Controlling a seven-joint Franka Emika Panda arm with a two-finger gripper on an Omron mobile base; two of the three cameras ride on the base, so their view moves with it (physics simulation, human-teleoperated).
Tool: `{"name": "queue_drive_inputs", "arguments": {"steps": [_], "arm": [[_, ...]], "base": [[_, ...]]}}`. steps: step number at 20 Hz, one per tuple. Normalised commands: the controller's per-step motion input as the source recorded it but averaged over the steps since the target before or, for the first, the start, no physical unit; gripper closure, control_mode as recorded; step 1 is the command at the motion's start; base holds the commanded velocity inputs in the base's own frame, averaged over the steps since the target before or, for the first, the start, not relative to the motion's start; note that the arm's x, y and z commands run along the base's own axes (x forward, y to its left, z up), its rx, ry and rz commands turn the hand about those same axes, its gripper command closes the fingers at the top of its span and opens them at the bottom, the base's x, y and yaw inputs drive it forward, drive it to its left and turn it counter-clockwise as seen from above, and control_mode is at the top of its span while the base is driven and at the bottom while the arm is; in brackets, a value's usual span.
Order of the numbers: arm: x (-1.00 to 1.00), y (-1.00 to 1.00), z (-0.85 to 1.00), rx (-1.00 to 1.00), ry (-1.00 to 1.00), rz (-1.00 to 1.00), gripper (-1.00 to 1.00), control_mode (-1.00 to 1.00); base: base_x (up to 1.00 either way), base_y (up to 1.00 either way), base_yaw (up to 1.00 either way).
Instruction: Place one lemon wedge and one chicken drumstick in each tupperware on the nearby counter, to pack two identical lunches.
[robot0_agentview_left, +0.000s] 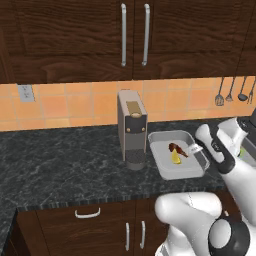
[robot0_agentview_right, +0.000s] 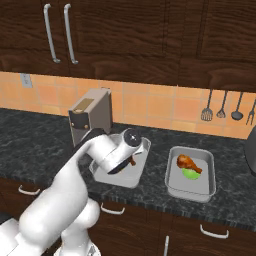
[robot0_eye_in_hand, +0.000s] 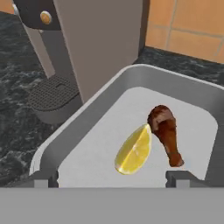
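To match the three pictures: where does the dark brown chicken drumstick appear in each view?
Left base view: dark brown drumstick in the tray right of the coffee machine.
Right base view: partly behind the arm, in the left tray.
Hand view: centre right, beside the yellow lemon wedge.
Shared landmark: the coffee machine.

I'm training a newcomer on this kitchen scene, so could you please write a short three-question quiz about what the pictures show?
1. True or false: the left tupperware holds a yellow lemon wedge and a dark brown drumstick.
2. What lies in the right tupperware? A) nothing B) golden drumstick and green wedge C) a spoon
3. Which appliance stands beside the left tupperware?

Key
1. True.
2. B.
3. The coffee machine; the open gripper hangs above the tray.
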Motion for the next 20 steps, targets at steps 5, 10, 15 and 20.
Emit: {"name": "queue_drive_inputs", "arguments": {"steps": [5,10,15,20], "arm": [[-1.00,-0.59,0.46,0.00,-0.22,-0.03,-1.00,-1.00],[-0.83,-0.61,0.06,0.00,-0.36,-0.03,-1.00,-1.00],[-0.49,-0.60,0.00,0.00,-0.06,0.00,-1.00,-1.00],[-0.46,-0.59,0.00,0.01,-0.05,0.00,-1.00,-1.00]], "base": [[0.00,0.00,0.00],[0.00,0.00,0.00],[0.00,0.00,0.00],[0.00,0.00,0.00]]}}
